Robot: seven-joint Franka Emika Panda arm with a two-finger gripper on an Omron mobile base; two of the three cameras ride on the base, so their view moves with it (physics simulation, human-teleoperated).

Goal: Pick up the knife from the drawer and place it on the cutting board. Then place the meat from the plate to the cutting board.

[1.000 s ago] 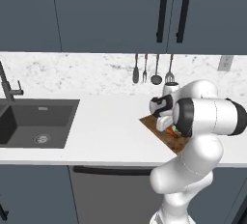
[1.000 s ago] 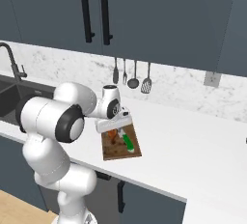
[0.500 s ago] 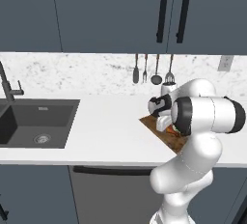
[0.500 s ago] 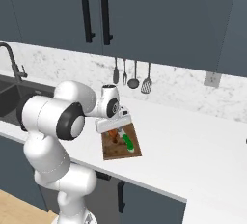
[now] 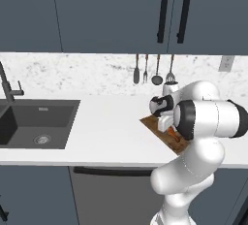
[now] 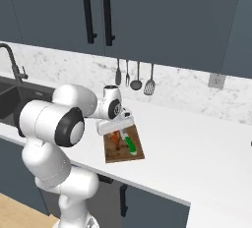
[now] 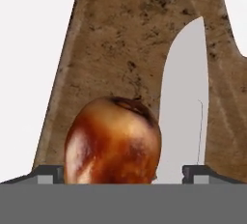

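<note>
From my remote station, the right base view shows the cutting board (image 6: 123, 148) lying flat on the white tabletop (image 6: 197, 143), its long axis running near to far, close to the tabletop's near edge. On it lies the knife (image 6: 130, 145), green handle toward the near end and the blade toward the far end, along the board's length. The meat (image 6: 115, 138) rests on the board just left of the knife, partly under the hand, orange-tan bone end pointing toward the near side.

The end effector (image 7: 123, 172) hangs directly over the meat (image 7: 113, 141); in the hand view its two fingertips (image 7: 48, 174) stand wide apart on either side of the drumstick, and I see no contact with it. The pale blade (image 7: 185, 107) lies beside the meat on the brown grain (image 7: 120, 39).

Dark utensils (image 6: 135, 77) hang on the far wall. The sink (image 5: 36, 122) sits at the left.
</note>
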